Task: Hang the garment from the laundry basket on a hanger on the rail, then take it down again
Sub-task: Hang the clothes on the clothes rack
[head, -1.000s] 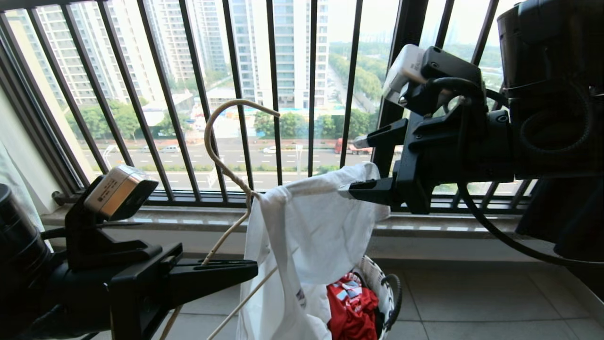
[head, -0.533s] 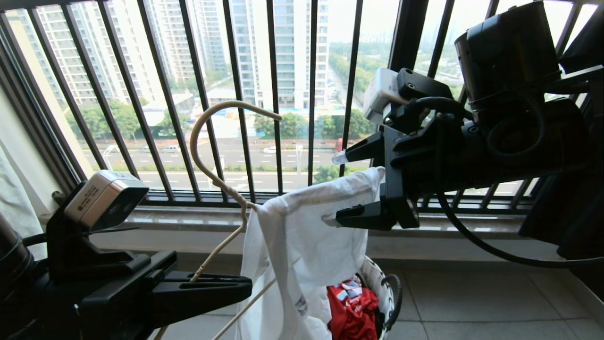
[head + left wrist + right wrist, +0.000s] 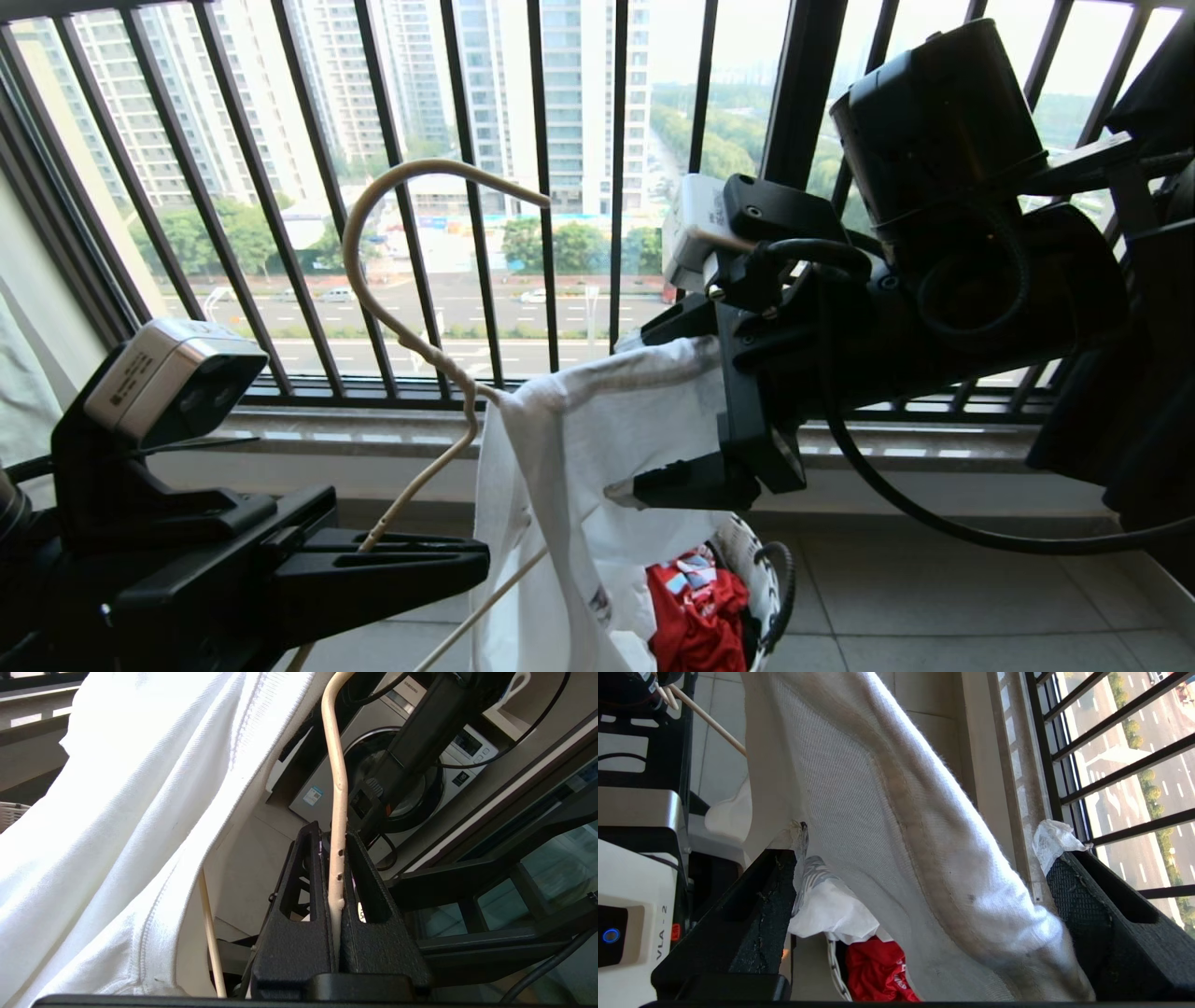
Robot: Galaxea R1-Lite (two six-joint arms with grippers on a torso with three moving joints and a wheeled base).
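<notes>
head view: nearest the camera, the left gripper is clamped on the hanger, whose lower end is cut off by the frame edge. the garment drapes over the hanger's far arm, its chest print folded and unreadable. the right gripper stands wide around the cloth's upper edge, one finger showing above the fabric. below, the laundry basket is mostly covered by the shirt, with a red garment showing inside it. in the right wrist view a white machine reads "vla - 2". beyond stands the black window railing.
</notes>
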